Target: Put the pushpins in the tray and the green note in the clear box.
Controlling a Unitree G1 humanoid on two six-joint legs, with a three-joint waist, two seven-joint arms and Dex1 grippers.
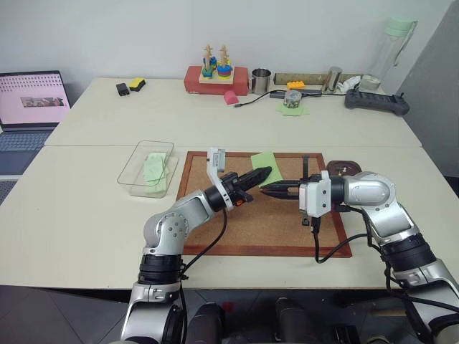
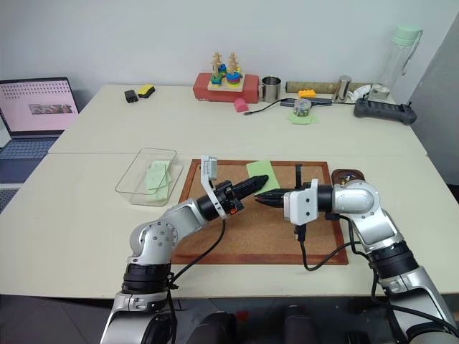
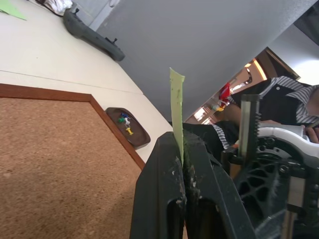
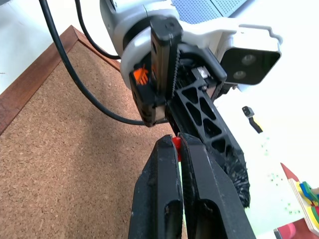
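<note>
Green note (image 3: 176, 107) pinched between left fingers (image 3: 199, 189), red pushpin (image 4: 176, 144) seemingly between right fingers (image 4: 159, 199).

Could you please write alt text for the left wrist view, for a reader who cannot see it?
The left pincer is shut on the green note, which stands edge-on above a cork board. Beyond the board's corner, the tray holds several small pushpins.

Cork board (image 1: 251, 215) lies near me; clear box (image 1: 147, 168) just left of it, tray (image 1: 343, 170) at its far-right corner.
</note>
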